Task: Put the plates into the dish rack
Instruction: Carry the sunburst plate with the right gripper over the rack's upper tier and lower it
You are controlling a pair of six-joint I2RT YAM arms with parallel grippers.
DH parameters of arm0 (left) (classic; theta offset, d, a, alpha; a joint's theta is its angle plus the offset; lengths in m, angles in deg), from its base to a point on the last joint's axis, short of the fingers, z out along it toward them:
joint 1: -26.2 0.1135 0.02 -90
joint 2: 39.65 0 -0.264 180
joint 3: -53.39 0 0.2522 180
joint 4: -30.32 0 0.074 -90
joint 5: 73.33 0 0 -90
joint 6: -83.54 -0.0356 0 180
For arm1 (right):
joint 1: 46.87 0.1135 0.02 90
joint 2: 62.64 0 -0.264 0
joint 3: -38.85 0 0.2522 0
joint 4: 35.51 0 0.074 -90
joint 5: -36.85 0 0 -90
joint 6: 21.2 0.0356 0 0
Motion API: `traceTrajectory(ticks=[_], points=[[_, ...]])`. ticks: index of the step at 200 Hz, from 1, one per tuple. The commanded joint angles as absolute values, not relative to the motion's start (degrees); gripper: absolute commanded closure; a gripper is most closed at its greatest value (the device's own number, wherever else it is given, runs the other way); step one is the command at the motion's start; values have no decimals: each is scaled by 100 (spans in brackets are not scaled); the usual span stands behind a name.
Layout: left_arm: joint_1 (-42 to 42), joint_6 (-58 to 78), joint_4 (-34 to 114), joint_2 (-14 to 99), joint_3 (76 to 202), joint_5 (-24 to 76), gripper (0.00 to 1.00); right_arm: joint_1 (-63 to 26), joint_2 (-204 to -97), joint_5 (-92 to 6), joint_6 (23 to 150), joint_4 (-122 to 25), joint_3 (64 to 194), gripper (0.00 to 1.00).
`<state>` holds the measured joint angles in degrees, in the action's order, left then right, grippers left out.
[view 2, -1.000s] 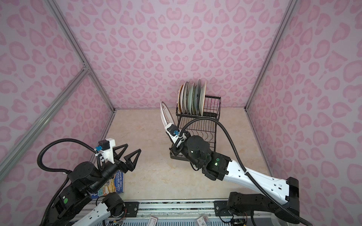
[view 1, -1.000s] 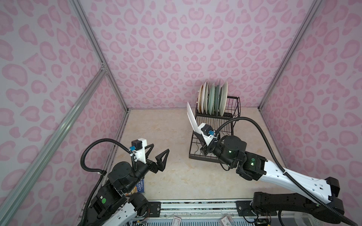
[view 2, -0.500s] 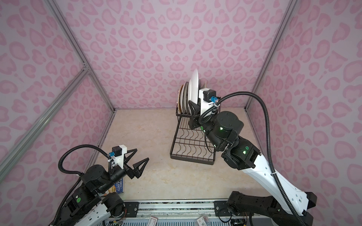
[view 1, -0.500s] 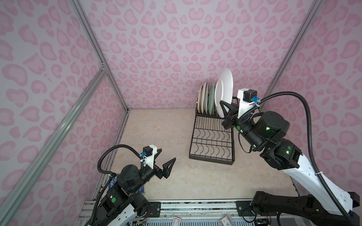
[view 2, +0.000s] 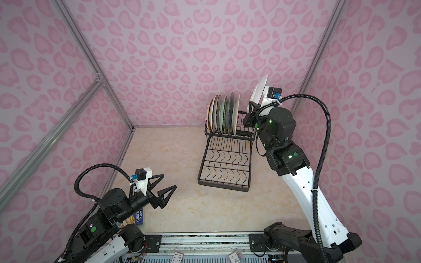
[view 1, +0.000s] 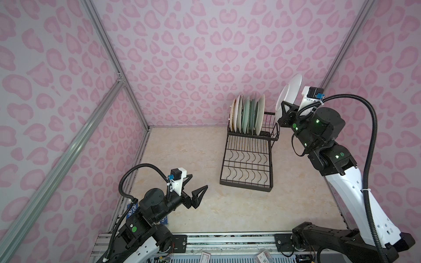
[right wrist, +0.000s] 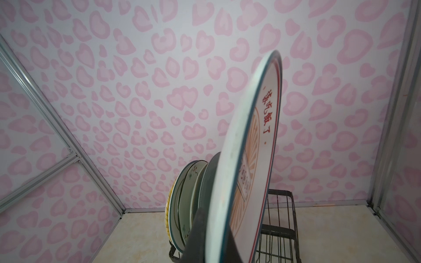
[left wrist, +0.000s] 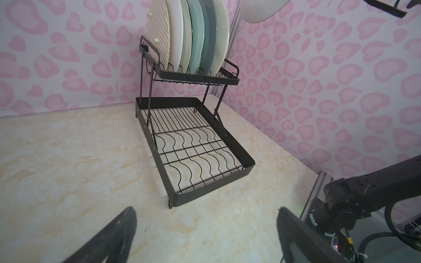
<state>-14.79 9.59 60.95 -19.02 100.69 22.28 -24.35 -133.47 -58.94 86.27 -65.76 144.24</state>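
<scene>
Right wrist view: the right gripper (right wrist: 216, 239) is clamped on the lower rim of a plate (right wrist: 250, 148), one dark finger (right wrist: 198, 227) pressed to its plain white back. The plate is held on edge and tilted. Only this view shows its face: a thin dark teal rim, a red ring, red characters and orange sunburst rays. In both top views the same plate (view 1: 289, 93) (view 2: 258, 91) shows just its glossy white back, raised higher than the other plates and off the right end of the dish rack (view 1: 247, 159) (view 2: 224, 159), touching none of them. The rack is black wire, with a raised slotted tier at the back wall and a flat lower tier of wavy wires that holds nothing. A row of plates (view 1: 247, 116) (view 2: 224, 113) stands upright in the raised tier, packed close, in cream, white, pale green and teal-grey. The left wrist view adds texture, showing that the end plate (left wrist: 159, 34) has a ribbed, woven-look back with small round feet. The left gripper (view 1: 197, 183) (view 2: 169, 181) is held well above the pale marbled table (view 1: 182, 159), well apart from the rack, with its triangular black jaws spread wide and nothing between them. A blue-covered book (view 2: 139, 216) lies under that arm at the table's near edge.
</scene>
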Motion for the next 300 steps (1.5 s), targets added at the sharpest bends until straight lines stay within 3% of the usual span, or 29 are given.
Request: traceTrajectory(ticks=[1, 156, 300], points=[[-1471, 902, 6024, -1908, 10109, 2329, 3, -2711, -13514, -5275, 8890, -6259, 14349, 100], [-1230, 929, 5958, -1715, 10107, 2582, 2, -3711, -15425, -3360, 9282, -6558, 14954, 100], [-1025, 980, 5857, -1596, 10090, 2878, 2, -3764, -15183, -2699, 9275, -6396, 14966, 100]])
